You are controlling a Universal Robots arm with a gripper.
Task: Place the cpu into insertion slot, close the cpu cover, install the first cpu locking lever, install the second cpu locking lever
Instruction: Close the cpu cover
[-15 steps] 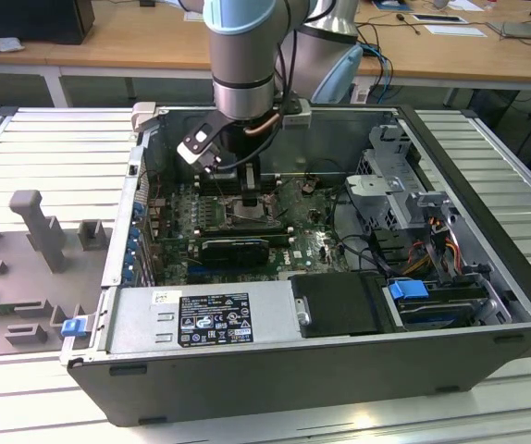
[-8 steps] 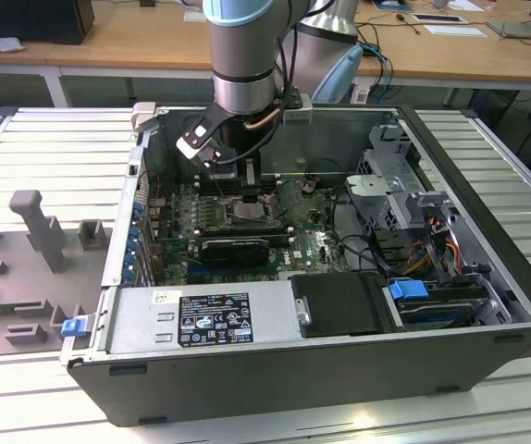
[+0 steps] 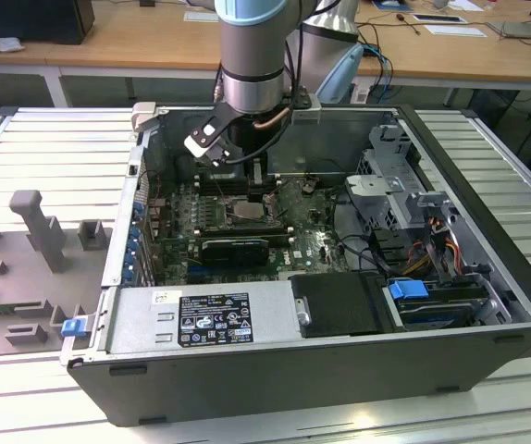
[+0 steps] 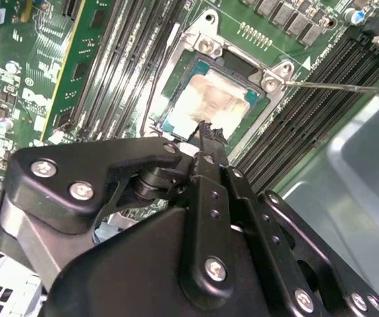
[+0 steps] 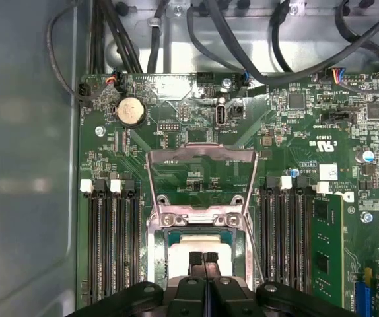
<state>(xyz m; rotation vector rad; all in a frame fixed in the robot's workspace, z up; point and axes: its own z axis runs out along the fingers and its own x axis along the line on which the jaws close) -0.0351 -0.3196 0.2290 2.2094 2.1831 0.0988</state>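
The cpu (image 5: pixel 191 243), a pale silvery-beige square (image 4: pixel 209 102), lies flat inside the insertion slot (image 5: pixel 154 254), whose silver frame (image 4: pixel 184 59) rings it. The cpu cover (image 5: pixel 201 156) is swung open on its hinge and stands up from the slot's far edge, with the board showing through its cut-out. A thin locking lever (image 4: pixel 338 84) sticks out sideways from the socket corner. My gripper (image 5: pixel 203 259) is shut with nothing between its fingers, and its tips (image 4: pixel 210 132) hover right at the cpu's near edge. In the exterior view the gripper (image 3: pixel 255 190) reaches down into the case over the cpu (image 3: pixel 246 212).
Black memory slots (image 5: pixel 113 244) flank the socket on both sides, and a green card (image 5: pixel 327 251) stands beside them. Cables (image 5: pixel 242 46) run along the case wall. The power supply (image 3: pixel 210 319) and the drive cage (image 3: pixel 404 199) sit in the open case.
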